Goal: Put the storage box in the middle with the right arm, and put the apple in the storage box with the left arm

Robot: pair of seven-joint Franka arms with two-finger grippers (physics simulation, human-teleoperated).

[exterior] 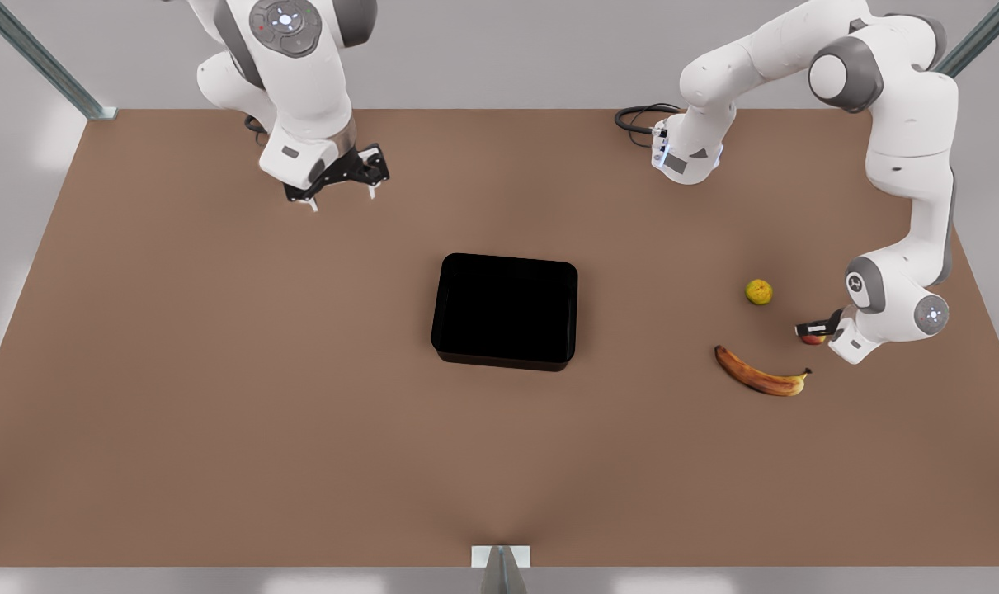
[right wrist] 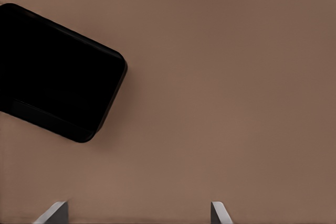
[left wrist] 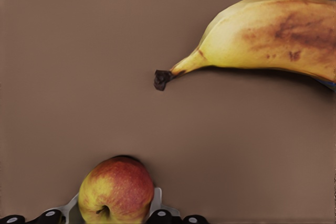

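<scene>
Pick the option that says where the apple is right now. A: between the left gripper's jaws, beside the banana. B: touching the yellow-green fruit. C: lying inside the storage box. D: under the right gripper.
A: the apple sits between the jaws of the left gripper, near the banana, well away from the storage box.

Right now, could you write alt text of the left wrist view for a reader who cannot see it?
A small round red apple with a yellow blush sits between the left claw's two fingers on a brown table. Farther off lies a yellow, brown-spotted banana, its dark stem tip pointing toward the apple's side.
</scene>
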